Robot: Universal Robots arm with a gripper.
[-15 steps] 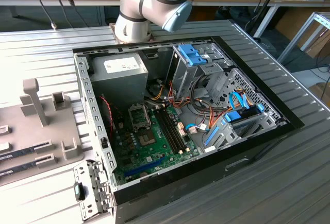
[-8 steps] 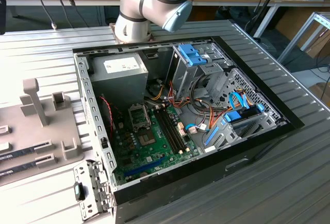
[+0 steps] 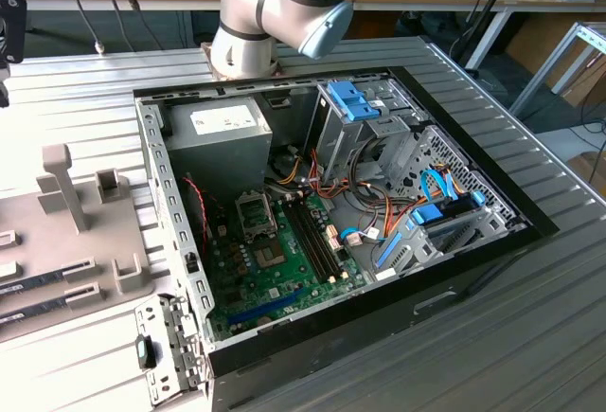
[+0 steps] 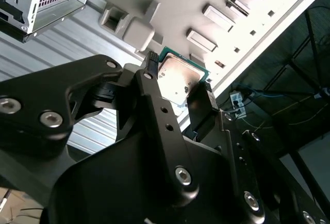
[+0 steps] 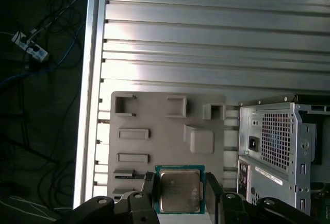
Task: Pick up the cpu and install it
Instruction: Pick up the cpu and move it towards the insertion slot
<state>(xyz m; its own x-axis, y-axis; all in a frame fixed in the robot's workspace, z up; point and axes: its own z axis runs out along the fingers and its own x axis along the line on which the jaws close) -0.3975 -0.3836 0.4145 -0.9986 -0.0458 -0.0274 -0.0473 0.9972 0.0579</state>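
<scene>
Holding the cpu by two opposite edges, your gripper is clamped on it, raised over the grey holder tray; its silver top shows in both wrist views. The grip is on thin edges only, so I judge that a quick move, or a bump against the computer case, may tilt or drop the chip. If it reaches the socket rotated, contacts could bend.

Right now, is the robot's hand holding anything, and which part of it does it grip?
Yes: the small flat square chip with a shiny silver metal top, pinched by two opposite edges between the black fingers of the hand.
</scene>
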